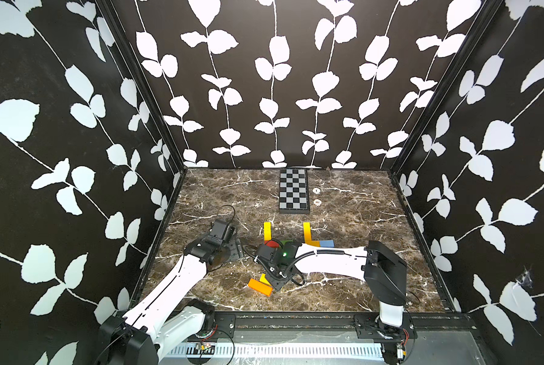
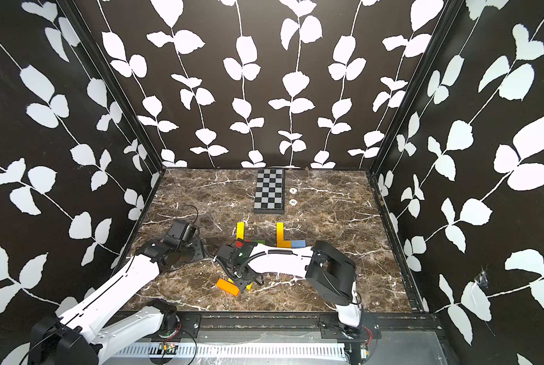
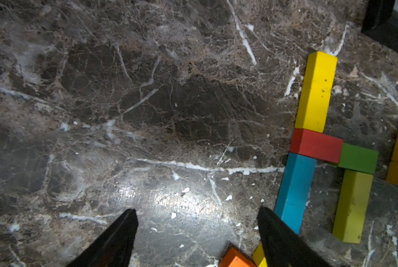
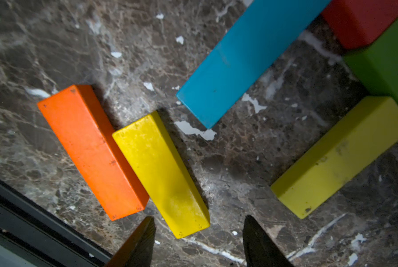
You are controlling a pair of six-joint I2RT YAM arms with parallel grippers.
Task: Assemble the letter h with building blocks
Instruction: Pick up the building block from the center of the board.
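The right gripper point(image 4: 199, 219) is held low over the marble table point(image 4: 54, 46). Its jaws are parted and nothing is clamped. The near end of a loose yellow bar point(image 4: 161, 173) is straddled by them, with a gap on each side. An orange bar point(image 4: 91, 150) is laid against that bar's long side, just outside one finger.

Ahead of these jaws the letter h point(image 3: 327, 152) is laid flat. Its stem is made of a yellow piece point(image 3: 316, 92), a red block point(image 4: 364, 23) and a blue bar point(image 4: 244, 57). A green block point(image 4: 387, 64) is set as crossbar and a yellow-green bar point(image 4: 341, 157) as leg.

The left gripper point(image 3: 196, 211) is spread wide and empty over bare marble, the blue bar just beside one finger.

In both top views most of the h is covered by the right arm. Only the yellow piece and slivers of red and green are seen.

Beyond the h, an amber bar point(image 1: 307, 232) and a light-blue block point(image 1: 326, 243) are joined as an L; in the left wrist view this group is cut off at the edge.

Farthest from both jaws a checkered board point(image 1: 294, 191) is laid.
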